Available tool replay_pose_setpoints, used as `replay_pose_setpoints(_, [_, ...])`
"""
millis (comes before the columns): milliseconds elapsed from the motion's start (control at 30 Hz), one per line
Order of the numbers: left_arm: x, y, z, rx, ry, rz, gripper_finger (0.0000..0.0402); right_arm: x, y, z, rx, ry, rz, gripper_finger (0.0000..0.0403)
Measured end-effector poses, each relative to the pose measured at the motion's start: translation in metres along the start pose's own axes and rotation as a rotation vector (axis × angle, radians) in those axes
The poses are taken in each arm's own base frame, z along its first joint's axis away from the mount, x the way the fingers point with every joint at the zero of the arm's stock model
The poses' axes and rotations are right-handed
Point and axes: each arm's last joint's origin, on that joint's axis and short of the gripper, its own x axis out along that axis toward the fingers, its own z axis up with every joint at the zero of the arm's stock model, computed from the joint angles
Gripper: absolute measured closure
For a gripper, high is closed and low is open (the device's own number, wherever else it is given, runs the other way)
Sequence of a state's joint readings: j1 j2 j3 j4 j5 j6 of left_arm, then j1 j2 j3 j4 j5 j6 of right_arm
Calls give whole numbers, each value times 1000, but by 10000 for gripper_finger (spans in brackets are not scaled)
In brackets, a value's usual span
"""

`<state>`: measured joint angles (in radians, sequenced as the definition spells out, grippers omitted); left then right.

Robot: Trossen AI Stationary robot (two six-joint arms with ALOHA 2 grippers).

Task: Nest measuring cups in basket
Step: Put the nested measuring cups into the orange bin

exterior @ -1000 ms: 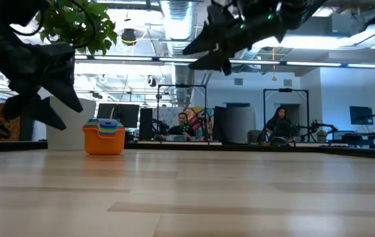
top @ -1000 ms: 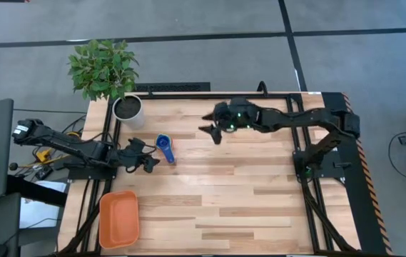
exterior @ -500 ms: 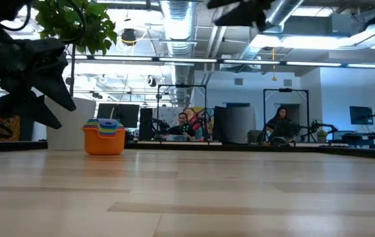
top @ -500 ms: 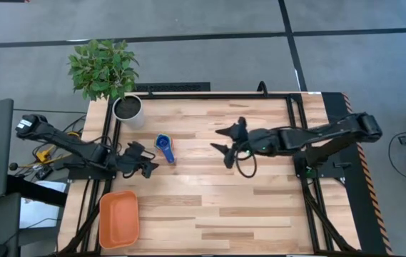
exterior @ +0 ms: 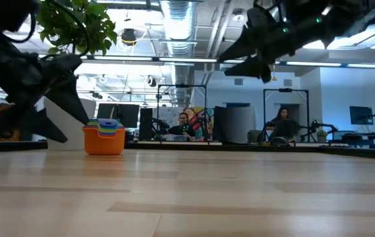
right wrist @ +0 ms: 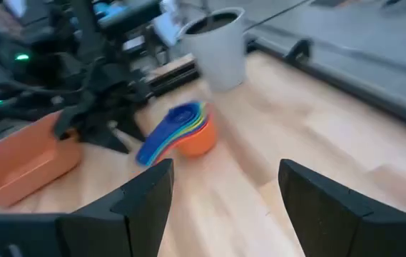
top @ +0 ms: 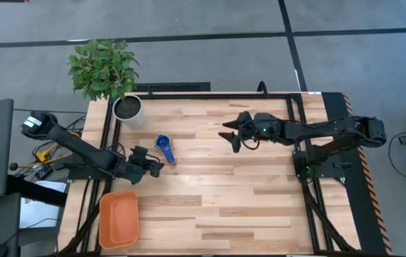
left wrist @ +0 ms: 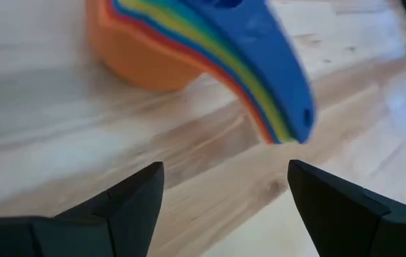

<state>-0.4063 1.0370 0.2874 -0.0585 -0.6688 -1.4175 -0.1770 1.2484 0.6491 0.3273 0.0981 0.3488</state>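
The measuring cups [top: 165,148] stand nested in one stack on the table, orange cup at the bottom, blue on top, their handles fanned toward the near edge. They also show in the low view [exterior: 104,137], the left wrist view [left wrist: 210,57] and the right wrist view [right wrist: 181,132]. My left gripper [top: 154,165] is open and empty, low over the table just left of the stack's handles. My right gripper [top: 232,135] is open and empty, raised right of the stack. The orange basket [top: 119,219] lies at the near left.
A white plant pot [top: 128,111] with a green plant [top: 103,68] stands at the table's far left corner, behind the cups. Bare wood stretches across the middle and right of the table. People sit at desks in the room beyond [exterior: 281,125].
My left gripper has moved a little right and toward the near edge, ending beside the stack's handles. My right gripper has swung first toward the near edge and then back toward the far right, staying open. The cups have not moved.
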Motion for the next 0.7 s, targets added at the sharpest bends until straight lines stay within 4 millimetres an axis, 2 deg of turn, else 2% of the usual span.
replay_pose_setpoints(200, [11,-7,-8,-46,3,-38,114,-1,-3,-12,18,44,58,127])
replay_pose_setpoints(433, [12,-18,-7,2,-10,-138,114,-2,3,-13,-51,35,85,127])
replay_pose_setpoints(567, [12,-17,-7,47,-9,-126,114,-1,-8,-7,-73,9,47,127])
replay_pose_setpoints(700, [13,-15,-8,78,5,-112,114,0,-28,1,-147,-22,-28,127])
